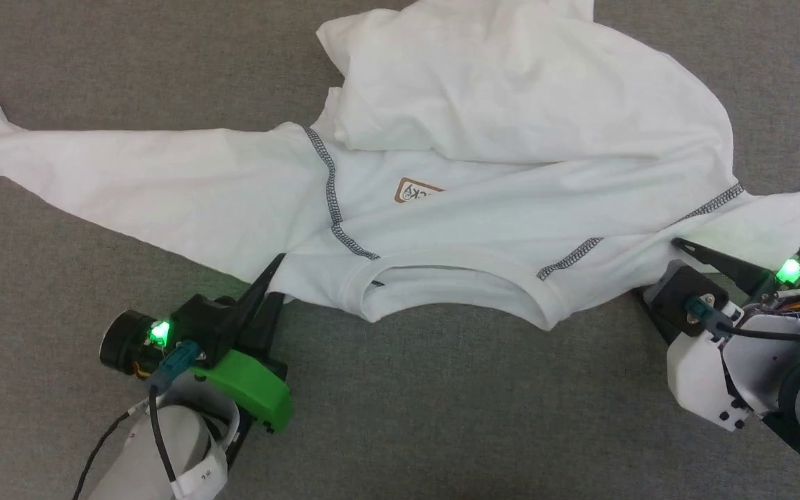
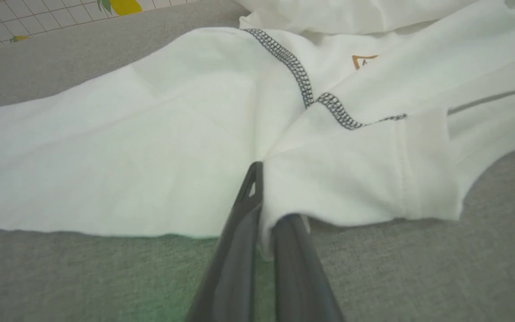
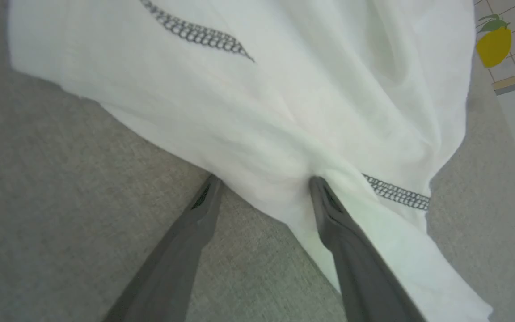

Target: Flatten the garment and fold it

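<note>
The garment [image 1: 483, 139], a white shirt with grey-speckled seams, lies on the grey cloth surface [image 1: 442, 417]. Its collar faces me and its lower part is folded back over the chest. One sleeve stretches far left. My left gripper [image 1: 276, 278] is shut on the garment's near edge at the left shoulder; in the left wrist view the fingers [image 2: 244, 210] pinch the garment [image 2: 150, 134]. My right gripper [image 1: 653, 267] is open at the right shoulder. In the right wrist view its jaws [image 3: 264, 181] straddle the near edge of the garment [image 3: 284, 112], one finger over the cloth, one at the edge.
A brown logo patch [image 1: 417, 191] shows on the chest. A tile-patterned cover with a lemon picture [image 3: 494, 42] borders the grey surface beyond the shirt; the same pattern appears in the left wrist view. Bare grey surface lies between my two arms.
</note>
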`<state>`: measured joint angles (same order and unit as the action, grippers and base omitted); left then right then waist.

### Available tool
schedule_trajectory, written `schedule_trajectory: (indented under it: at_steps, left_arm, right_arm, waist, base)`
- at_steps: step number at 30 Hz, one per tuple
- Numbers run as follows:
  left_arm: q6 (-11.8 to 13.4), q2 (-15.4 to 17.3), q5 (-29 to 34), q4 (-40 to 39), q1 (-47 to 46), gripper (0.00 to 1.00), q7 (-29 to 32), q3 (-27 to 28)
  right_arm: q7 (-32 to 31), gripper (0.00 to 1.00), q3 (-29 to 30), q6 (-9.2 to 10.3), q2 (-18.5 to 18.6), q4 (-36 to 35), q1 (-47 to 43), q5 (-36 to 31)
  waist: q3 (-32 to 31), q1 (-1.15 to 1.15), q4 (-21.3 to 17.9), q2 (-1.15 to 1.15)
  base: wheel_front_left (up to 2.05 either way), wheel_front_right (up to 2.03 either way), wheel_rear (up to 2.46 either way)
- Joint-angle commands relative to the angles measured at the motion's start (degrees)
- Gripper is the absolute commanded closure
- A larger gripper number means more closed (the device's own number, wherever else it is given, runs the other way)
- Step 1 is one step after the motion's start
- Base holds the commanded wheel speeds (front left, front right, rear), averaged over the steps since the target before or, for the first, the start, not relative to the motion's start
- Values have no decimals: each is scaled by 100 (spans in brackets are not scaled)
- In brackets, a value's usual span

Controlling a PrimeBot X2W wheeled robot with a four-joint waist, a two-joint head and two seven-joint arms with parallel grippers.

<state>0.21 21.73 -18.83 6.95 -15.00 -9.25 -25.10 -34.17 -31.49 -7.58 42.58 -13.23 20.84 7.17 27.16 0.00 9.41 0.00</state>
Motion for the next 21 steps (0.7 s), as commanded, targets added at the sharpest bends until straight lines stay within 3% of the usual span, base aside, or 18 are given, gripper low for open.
schedule_trajectory:
  at_steps: [1,2,3,5,12,21]
  left_arm:
    - [-14,-23,-32,34,-109,100,-60,-5]
    - [-15,-30,-36,51,-117,100,-67,-11]
    - [-16,-40,-42,73,-128,100,-74,-20]
    - [-18,-61,-54,118,-138,100,-94,-36]
    - [47,-121,-244,-49,-35,100,-297,122]
    - [264,-102,-519,-1109,125,100,-418,547]
  right_arm:
    - [-12,0,-175,9,23,202,67,40]
    - [-19,0,-246,9,39,276,113,65]
    - [-20,60,-340,9,67,356,172,84]
    - [47,100,-391,9,65,499,260,101]
    - [764,100,483,9,-559,642,141,-4]
    - [1856,100,2099,9,-1713,75,-337,-551]
  waist:
    - [51,0,65,0]
    - [53,0,73,0]
    - [49,0,81,0]
    - [8,0,90,0]
    - [-434,0,-39,0]
    - [-1294,0,-374,0]
  base:
    - [0,0,0]
    - [0,0,0]
    - [0,0,0]
    - [0,0,0]
    - [0,0,0]
    - [0,0,0]
